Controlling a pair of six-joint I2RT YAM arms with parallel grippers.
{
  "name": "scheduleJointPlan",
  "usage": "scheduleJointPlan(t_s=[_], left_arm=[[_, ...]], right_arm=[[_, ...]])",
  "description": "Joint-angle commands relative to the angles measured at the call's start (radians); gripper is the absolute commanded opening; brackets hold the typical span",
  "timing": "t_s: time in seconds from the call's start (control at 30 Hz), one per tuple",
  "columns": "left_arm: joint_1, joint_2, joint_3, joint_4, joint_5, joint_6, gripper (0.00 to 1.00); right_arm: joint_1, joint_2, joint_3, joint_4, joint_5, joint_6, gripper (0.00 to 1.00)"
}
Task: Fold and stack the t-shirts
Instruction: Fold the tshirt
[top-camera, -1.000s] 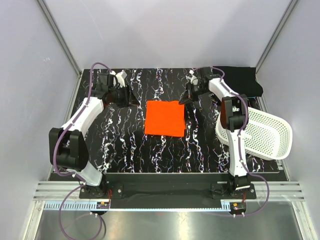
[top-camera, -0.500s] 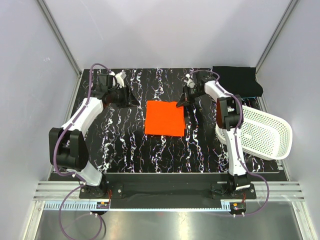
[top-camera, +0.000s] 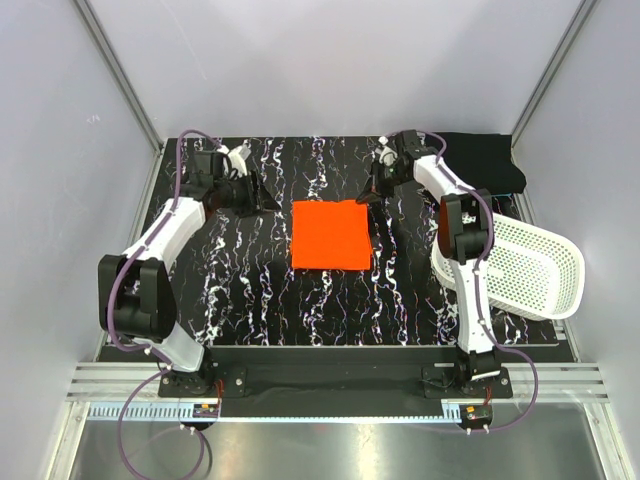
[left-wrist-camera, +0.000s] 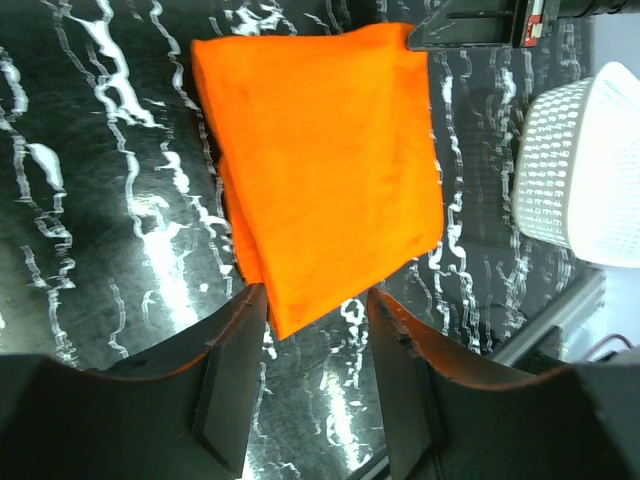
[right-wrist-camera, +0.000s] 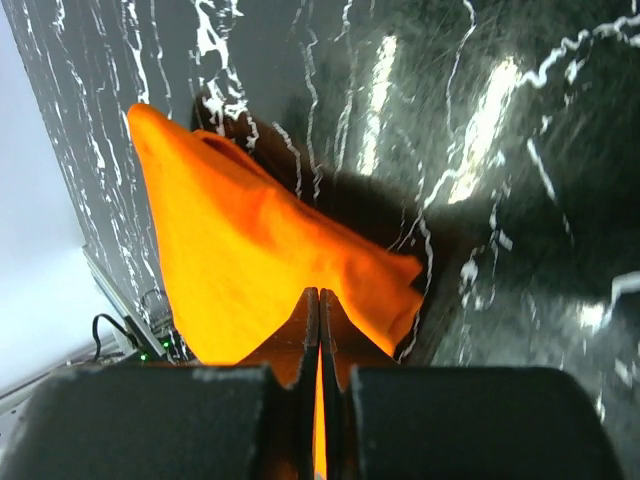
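Note:
The orange t-shirt (top-camera: 330, 235) lies folded into a flat square in the middle of the black marbled table. The black t-shirt (top-camera: 485, 160) lies folded at the back right corner. My left gripper (top-camera: 265, 203) is open just left of the orange shirt's far left corner. In the left wrist view its fingers (left-wrist-camera: 235, 385) stand apart, with the near corner of the orange shirt (left-wrist-camera: 320, 170) just ahead of the left gripper (left-wrist-camera: 318, 335). My right gripper (top-camera: 371, 195) is shut at the shirt's far right corner. In the right wrist view the right gripper (right-wrist-camera: 320, 295) overlaps the orange shirt (right-wrist-camera: 240, 260); no clamped fabric shows.
A white perforated basket (top-camera: 520, 265) stands upright at the table's right edge, next to the right arm; it also shows in the left wrist view (left-wrist-camera: 575, 170). Grey walls enclose the table at the back and on both sides.
My right gripper reached to the shirt's far right corner, then drew back and slightly right. The orange shirt now lies squarer. The left arm has barely moved.

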Motion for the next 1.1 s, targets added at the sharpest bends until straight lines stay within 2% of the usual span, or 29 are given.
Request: scheduleJointPlan(t_s=[0.0,0.2,0.33,0.6,0.7,0.8,0.83,0.93,1.07], left_arm=[[0.004,-0.024,-0.031,0.105,0.092,-0.042,0.5],[-0.051,0.042,-0.065,0.121,0.089,-0.05,0.49],[-0.093,0.081,-0.047,0.105,0.038,-0.05,0.42],[-0.222,0.182,-0.002,0.104,-0.063,-0.055,0.42],[-0.226,0.225,-0.013,0.11,-0.086,-0.067,0.42],[-0.228,0.245,-0.033,0.111,-0.136,-0.068,0.42],[-0.229,0.249,-0.038,0.111,-0.152,-0.064,0.42],[-0.22,0.271,-0.042,0.078,-0.239,-0.047,0.41],[-0.173,0.297,-0.026,0.059,-0.302,-0.045,0.41]], right_arm=[[0.005,-0.117,-0.02,0.064,0.066,0.03,0.0],[0.001,-0.025,0.023,0.067,-0.006,0.072,0.0],[0.001,0.022,0.035,0.067,0.003,0.045,0.0],[-0.062,0.019,0.063,0.067,0.031,0.048,0.01],[-0.062,-0.001,0.075,0.061,0.048,0.042,0.03],[-0.065,-0.057,0.058,0.06,0.052,0.045,0.17],[-0.064,-0.073,0.044,0.057,0.052,0.043,0.28],[-0.064,-0.145,-0.063,0.058,0.054,0.021,0.51],[-0.062,-0.234,-0.193,0.061,0.092,-0.001,0.64]])
